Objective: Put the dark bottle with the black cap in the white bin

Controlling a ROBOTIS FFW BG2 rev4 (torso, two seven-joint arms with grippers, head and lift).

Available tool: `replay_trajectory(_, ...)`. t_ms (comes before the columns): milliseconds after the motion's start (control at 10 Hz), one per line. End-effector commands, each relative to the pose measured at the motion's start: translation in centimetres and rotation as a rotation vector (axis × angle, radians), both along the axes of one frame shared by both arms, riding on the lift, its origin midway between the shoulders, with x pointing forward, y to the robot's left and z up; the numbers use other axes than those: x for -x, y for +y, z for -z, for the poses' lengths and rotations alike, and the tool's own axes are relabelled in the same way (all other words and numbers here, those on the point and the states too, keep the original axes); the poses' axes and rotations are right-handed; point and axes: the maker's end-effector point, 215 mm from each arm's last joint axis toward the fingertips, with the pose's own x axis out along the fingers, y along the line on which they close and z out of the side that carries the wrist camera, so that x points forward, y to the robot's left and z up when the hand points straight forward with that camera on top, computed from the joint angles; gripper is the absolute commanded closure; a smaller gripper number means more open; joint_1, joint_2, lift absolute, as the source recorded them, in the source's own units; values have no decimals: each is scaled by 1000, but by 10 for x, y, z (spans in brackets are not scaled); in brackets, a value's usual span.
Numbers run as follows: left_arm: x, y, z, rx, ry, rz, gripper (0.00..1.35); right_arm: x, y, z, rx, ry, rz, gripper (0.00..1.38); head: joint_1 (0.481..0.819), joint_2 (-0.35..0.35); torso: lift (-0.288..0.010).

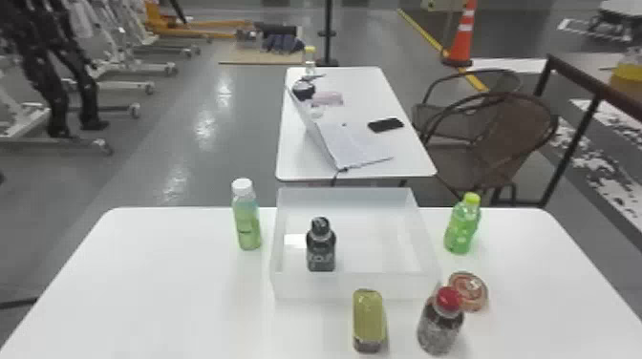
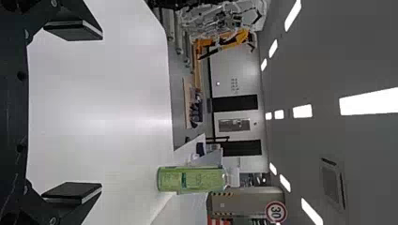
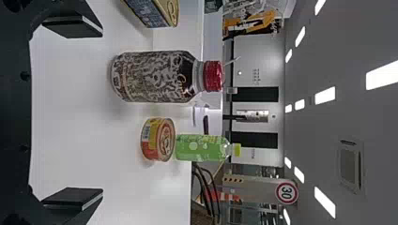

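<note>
The dark bottle with the black cap (image 1: 321,248) stands upright inside the white bin (image 1: 356,287), toward its left front part, and no gripper touches it. In the left wrist view my left gripper (image 2: 72,110) is open, its fingers wide apart over the white table with nothing between them. My right gripper (image 3: 72,112) is open too in the right wrist view, with bare table between its fingertips and the red-capped bottle and the can farther out in front.
Left of the bin stands a white-capped green bottle (image 1: 247,219); right of it, a green bottle (image 1: 462,227). Near the front are a yellow-green can (image 1: 368,317), a red-capped bottle (image 1: 440,324) and a flat round can (image 1: 470,291). Behind, another table (image 1: 296,162) holds a laptop.
</note>
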Motion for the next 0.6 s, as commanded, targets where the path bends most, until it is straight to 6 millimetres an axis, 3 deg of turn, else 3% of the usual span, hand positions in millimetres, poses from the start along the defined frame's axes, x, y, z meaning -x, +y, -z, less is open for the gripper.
replay_trajectory(0, 1, -5, 6, 11, 4, 3, 160, 0, 0, 0, 1, 0, 0, 98, 549, 0, -100)
replay_trajectory(500, 4, -6, 8, 9, 4, 5, 160, 0, 0, 0, 0, 0, 0, 98, 549, 0, -100)
